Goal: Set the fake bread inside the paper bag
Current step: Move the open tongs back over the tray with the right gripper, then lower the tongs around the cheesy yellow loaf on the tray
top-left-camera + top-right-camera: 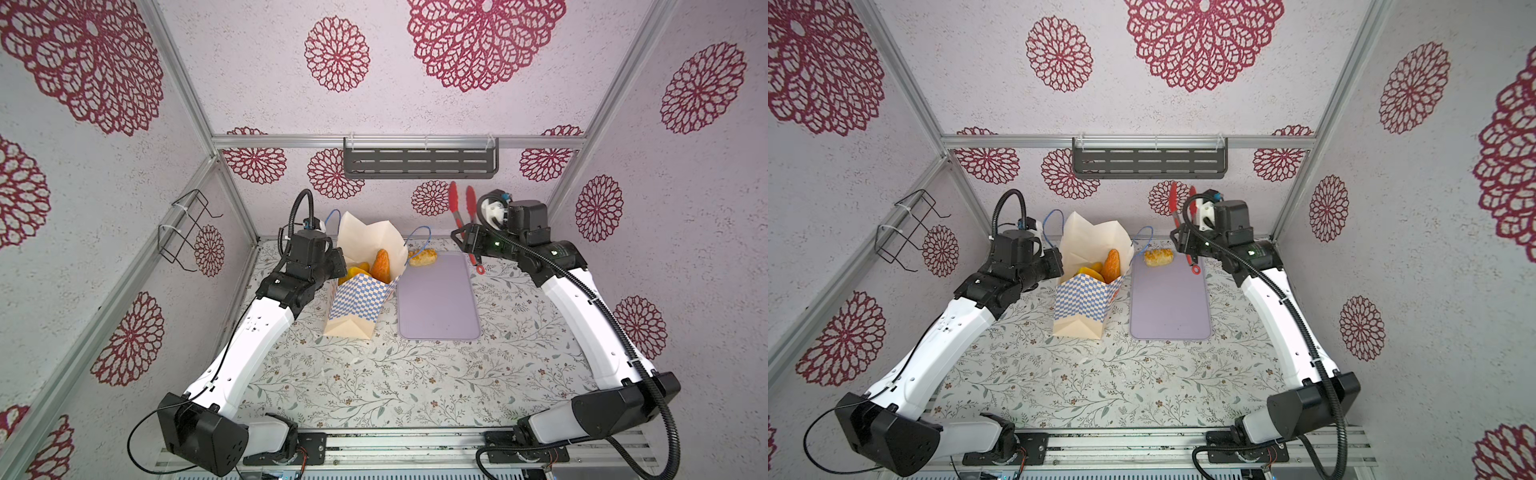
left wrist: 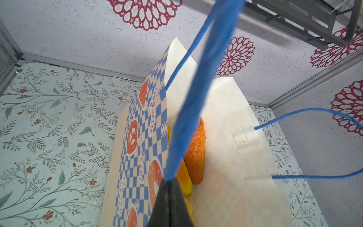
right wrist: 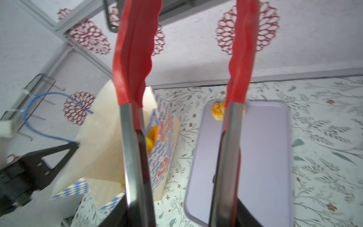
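The paper bag (image 1: 360, 300) (image 1: 1084, 300) stands open left of centre, leaning a little. An orange loaf of fake bread (image 1: 381, 265) (image 2: 195, 153) and a yellow piece (image 1: 358, 270) (image 2: 183, 181) show inside it. My left gripper (image 2: 169, 181) (image 3: 73, 145) is shut on the bag's blue cord handle (image 2: 198, 82) at the left rim. One more fake bread (image 1: 422, 257) (image 1: 1158, 257) (image 3: 217, 112) lies on the far end of the lilac tray (image 1: 438, 307) (image 3: 261, 157). My right gripper (image 1: 466, 240) (image 3: 182, 216) is closing on red tongs (image 1: 461, 203) (image 3: 133, 59). The tongs stand apart and hold nothing, above the tray's far right corner.
A grey slotted shelf (image 1: 419, 164) hangs on the back wall above the bag and tray. A black wire rack (image 1: 183, 232) is fixed to the left wall. The bag's other blue handle (image 1: 419, 235) loops out toward the tray. The floral tabletop (image 1: 374, 374) stretches forward between both arms.
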Robot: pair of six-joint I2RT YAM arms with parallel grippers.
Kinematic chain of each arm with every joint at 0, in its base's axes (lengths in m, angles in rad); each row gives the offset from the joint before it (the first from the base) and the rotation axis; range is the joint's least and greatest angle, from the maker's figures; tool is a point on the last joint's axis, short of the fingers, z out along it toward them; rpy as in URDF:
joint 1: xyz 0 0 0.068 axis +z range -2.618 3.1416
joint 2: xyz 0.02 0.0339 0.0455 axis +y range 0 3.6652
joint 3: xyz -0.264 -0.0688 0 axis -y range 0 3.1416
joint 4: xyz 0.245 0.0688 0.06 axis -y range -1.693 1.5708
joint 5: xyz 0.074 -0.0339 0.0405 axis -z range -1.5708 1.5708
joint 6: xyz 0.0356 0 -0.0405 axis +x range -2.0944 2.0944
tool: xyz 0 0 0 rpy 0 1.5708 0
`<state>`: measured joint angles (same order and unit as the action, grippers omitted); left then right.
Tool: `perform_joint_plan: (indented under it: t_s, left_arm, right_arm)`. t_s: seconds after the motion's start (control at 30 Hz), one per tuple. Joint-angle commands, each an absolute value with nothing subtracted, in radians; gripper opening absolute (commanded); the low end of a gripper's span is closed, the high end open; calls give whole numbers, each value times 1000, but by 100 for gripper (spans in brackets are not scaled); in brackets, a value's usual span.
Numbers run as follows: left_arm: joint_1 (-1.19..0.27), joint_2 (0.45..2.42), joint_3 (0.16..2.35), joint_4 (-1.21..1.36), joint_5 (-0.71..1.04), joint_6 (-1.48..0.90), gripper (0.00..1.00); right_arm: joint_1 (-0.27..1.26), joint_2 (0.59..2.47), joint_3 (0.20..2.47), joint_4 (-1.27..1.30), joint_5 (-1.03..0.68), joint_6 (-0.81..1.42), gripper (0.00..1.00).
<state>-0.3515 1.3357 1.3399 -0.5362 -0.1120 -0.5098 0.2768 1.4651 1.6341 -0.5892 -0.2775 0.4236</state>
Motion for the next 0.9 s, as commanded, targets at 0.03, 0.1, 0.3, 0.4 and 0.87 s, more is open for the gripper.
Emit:
perform_joint_plan:
  t_s: [0.03,0.1,0.3,0.4,0.87]
  left_arm:
    - [-347,1328,1361,-496,-96,-508,0]
    - [-348,1331,1361,-493,-90,-508,0]
    - [-347,1334,1360,-495,-77,-512,0]
    - [-347,1324,1355,-495,-78,-515,0]
    - [-347,1308,1332,-492,-85,-519,0]
  right_arm:
    - [237,1535,1553,-501,-362,477,54]
    - [223,1594,1534,-486,-371,480,54]
    - [198,1793,1553,-439,-415,487,53]
    - [193,1884,1601,-439,-438,495,53]
    - [192,2039,1697,-436,-491,515,58]
